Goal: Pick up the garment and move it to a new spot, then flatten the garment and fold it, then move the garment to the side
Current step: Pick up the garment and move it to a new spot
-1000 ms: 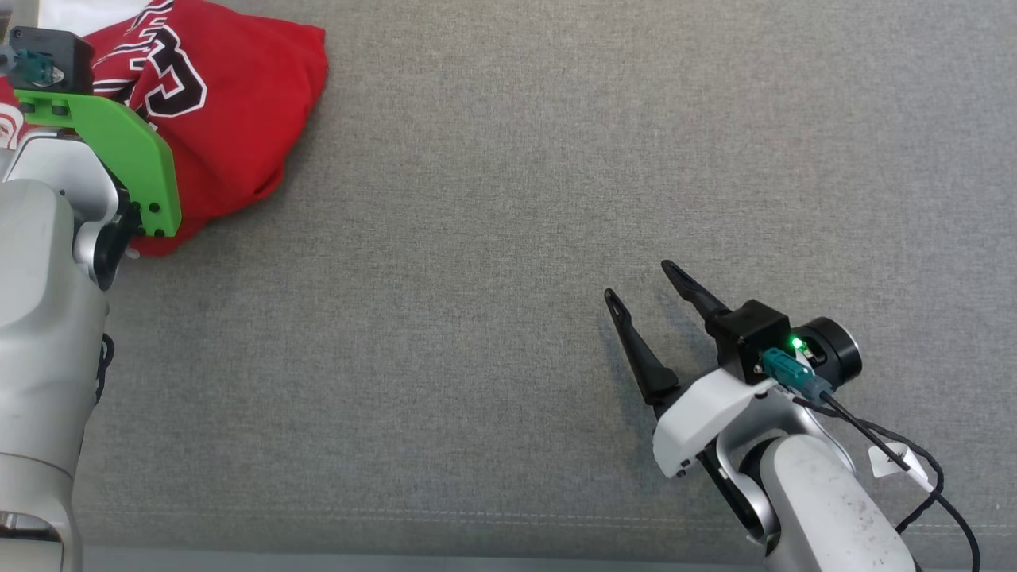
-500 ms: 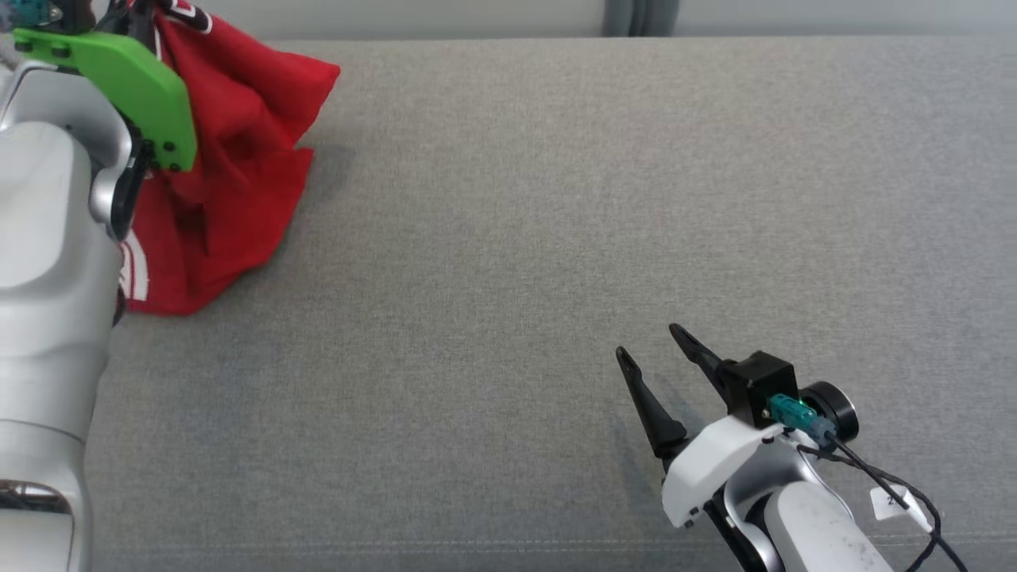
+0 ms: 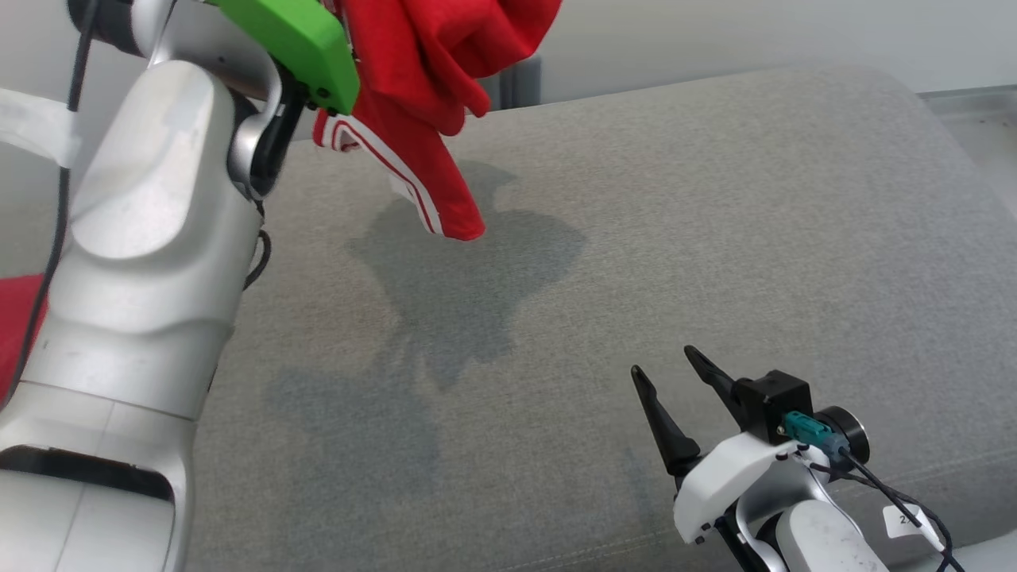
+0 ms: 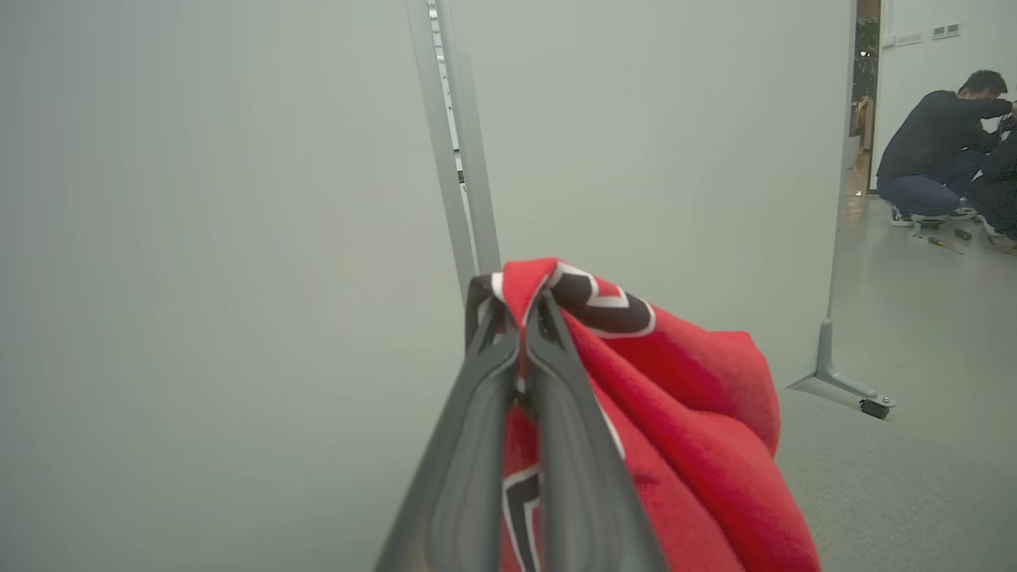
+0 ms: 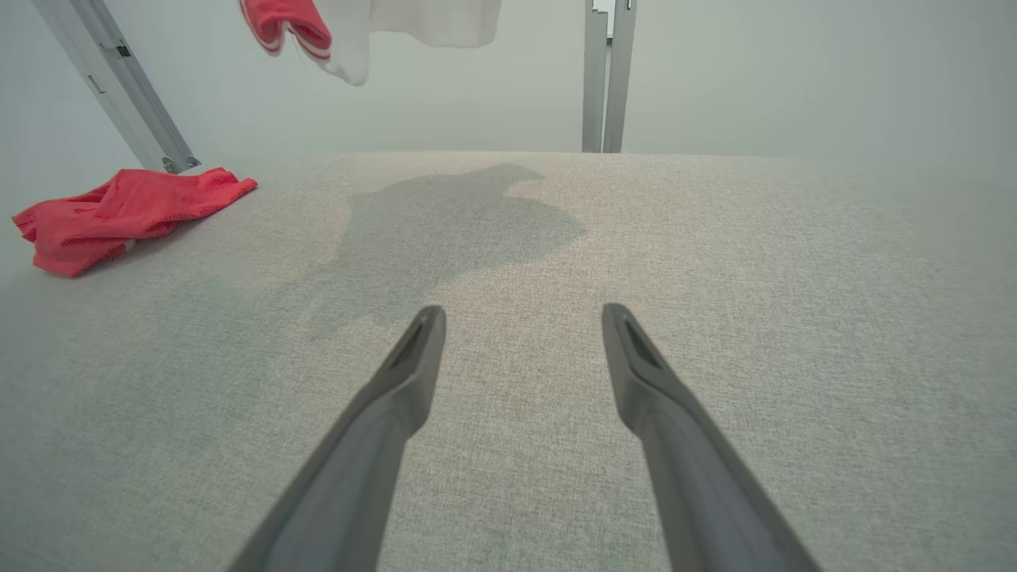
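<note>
- The left jaws are pinched tight on a fold of the red garment (image 4: 699,413); the left wrist view shows the cloth squeezed between the two dark fingers (image 4: 485,413), close to their tips.
- The right jaws are spread wide with nothing in them; their fingers (image 5: 397,397) point along the grey table (image 5: 715,278).
- The garment hangs in the air over the far left part of the table, clear of it; its shadow (image 3: 453,270) lies on the table below.
- The left wrist view shows a thick black shape with a white edge on the garment, part of a letter or number; I cannot read it.
- The head view shows a small white tag (image 3: 906,520) on the cable by the right arm; its print is too small to read.
- The right wrist view shows a second red cloth (image 5: 119,214) lying crumpled near the table's left edge.
- The left wrist view shows a metal post (image 4: 461,159) and, far off, a person (image 4: 937,151) crouching on the floor.
</note>
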Robot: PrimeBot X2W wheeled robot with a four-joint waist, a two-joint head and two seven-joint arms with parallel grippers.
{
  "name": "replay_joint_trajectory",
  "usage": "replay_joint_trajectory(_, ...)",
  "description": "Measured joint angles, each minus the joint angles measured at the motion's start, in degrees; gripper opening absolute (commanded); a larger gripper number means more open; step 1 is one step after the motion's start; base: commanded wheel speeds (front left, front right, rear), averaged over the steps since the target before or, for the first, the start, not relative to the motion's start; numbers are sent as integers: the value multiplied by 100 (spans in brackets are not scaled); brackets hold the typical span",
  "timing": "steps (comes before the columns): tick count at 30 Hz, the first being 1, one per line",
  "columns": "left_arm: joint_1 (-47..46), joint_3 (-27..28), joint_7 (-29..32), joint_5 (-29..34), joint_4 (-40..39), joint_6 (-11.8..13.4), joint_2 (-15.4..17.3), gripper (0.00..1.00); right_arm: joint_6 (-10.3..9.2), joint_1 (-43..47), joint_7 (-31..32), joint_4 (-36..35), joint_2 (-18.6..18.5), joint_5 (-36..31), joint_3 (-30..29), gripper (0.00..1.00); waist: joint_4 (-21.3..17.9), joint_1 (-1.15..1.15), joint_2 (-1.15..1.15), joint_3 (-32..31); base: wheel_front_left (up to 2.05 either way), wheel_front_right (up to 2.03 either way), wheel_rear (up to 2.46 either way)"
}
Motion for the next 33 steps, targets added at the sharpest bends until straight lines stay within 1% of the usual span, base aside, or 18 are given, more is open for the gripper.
replay_joint_trajectory(5, 155, -287, -166, -186, -296, -20, -361, 0, 0, -5, -10, -18, -1, 23, -119, 100, -451, 0, 0, -27, 0, 0, 0)
replay_joint_trajectory(8, 281, -535, -216, -404, -419, -20, -504, 0, 0, -16, -62, -32, -3, 53, -199, 100, -675, 0, 0, 30, 0, 0, 0)
replay_joint_trajectory(11, 504, -834, -230, -631, -439, -27, -599, 0, 0, -42, -133, -25, -7, 110, -245, 100, -807, 0, 0, 175, 0, 0, 0)
replay_joint_trajectory(14, 754, -1017, -207, -759, -225, -29, -599, 0, 0, -127, -208, 0, -8, 168, -270, 100, -874, 0, 0, 356, 0, 0, 0)
replay_joint_trajectory(16, 909, -1095, -226, -745, 18, -29, -520, 0, 0, -185, -256, 30, -7, 211, -270, 100, -894, 0, 0, 471, 0, 0, 0)
replay_joint_trajectory(18, 1063, -1124, -246, -701, 288, 2, -364, 0, 0, -226, -305, 74, -5, 255, -249, 100, -897, 0, 0, 567, 0, 0, 0)
replay_joint_trajectory(23, 1333, -1160, -369, -553, 955, 270, -9, 0, 0, -310, -394, 192, -4, 325, -183, 100, -796, 0, 0, 665, 0, 0, 0)
replay_joint_trajectory(26, 1459, -1141, -426, -536, 1306, 401, 116, 0, 0, -324, -413, 258, -3, 344, -170, 100, -697, 0, 0, 653, 0, 0, 0)
replay_joint_trajectory(27, 1492, -1110, -504, -535, 1406, 508, 147, 44, 0, -326, -414, 277, -3, 344, -164, 100, -667, 0, 0, 643, 0, 0, 0)
replay_joint_trajectory(28, 1511, -1040, -611, -536, 1501, 638, 183, 100, 0, -327, -414, 297, -3, 344, -167, 100, -640, 0, 0, 629, 0, 0, 0)
replay_joint_trajectory(29, 1530, -866, -809, -608, 1685, 880, 247, 100, 0, -328, -413, 323, -3, 344, -154, 100, -596, 0, 0, 587, 0, 0, 0)
replay_joint_trajectory(31, 1547, -764, -945, -699, 1823, 978, 281, 100, 0, -333, -411, 343, -3, 344, -153, 100, -554, 0, 0, 543, 0, 0, 0)
replay_joint_trajectory(33, 1607, -705, -1004, -767, 1912, 979, 272, 100, 0, -337, -404, 354, -2, 344, -170, 100, -512, 0, 0, 494, 0, 0, 0)
